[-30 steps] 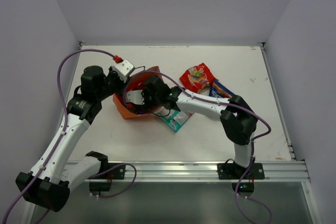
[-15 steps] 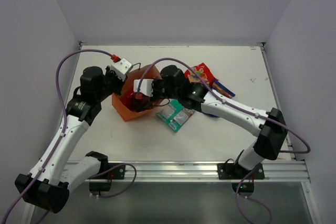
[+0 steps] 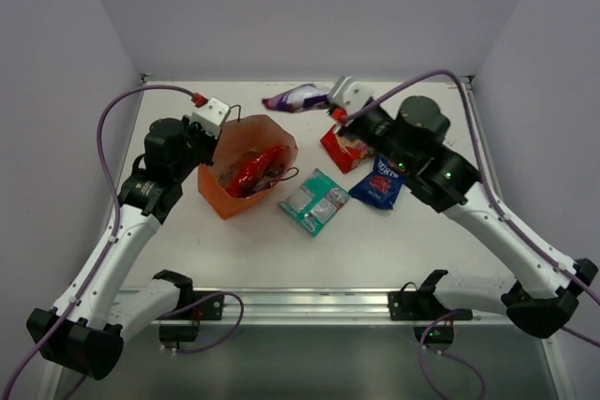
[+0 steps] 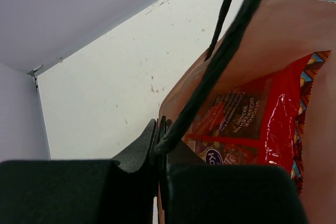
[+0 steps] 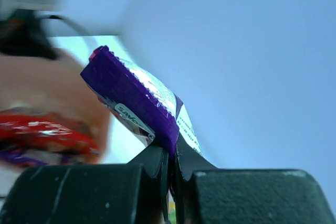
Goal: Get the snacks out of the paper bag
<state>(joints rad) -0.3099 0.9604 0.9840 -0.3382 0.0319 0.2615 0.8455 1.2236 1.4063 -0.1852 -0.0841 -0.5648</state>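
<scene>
Clamping fully, right end effector [image 5: 170,149] grips purple snack [image 5: 132,99]; left end effector [image 4: 160,141] grips paper bag handle [image 4: 221,60].

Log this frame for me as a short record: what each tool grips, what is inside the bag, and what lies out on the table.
left tool: shut on the paper bag, pinching its rim and a loop handle
right tool: shut on the purple packet, held clear of the bag near the far edge of the table
inside bag: a red packet; anything beneath it is hidden
on table: red candy-print packet, blue packet, teal-white packet
</scene>
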